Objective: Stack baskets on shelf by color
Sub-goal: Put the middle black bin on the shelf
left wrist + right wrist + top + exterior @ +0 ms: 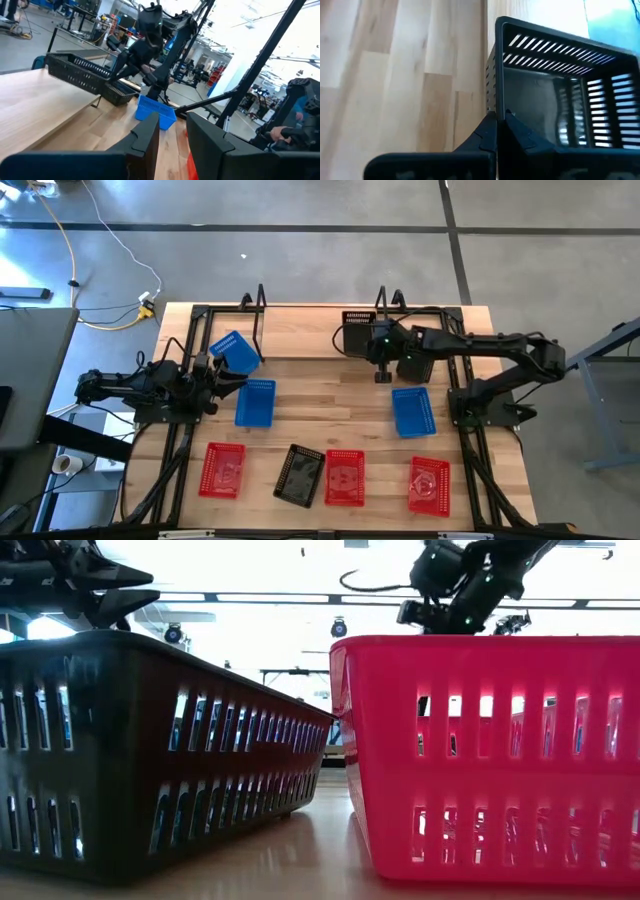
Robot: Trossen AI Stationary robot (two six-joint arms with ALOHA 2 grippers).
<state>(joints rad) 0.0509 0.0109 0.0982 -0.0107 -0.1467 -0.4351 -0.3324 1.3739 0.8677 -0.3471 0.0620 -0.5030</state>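
Looking straight down, the right gripper [381,358] carries a black basket [358,333] at the shelf [300,332] on the table's far edge, while the left gripper [222,366] is empty and a blue basket [235,350] sits, tilted, near the shelf's left upright. In the low view, only a black basket [130,750] and a red basket [490,755] fill the foreground. From the right wrist, the fingers are clenched on the black basket's wall. The left wrist's fingers are part open with nothing between them. Next: set black down level.
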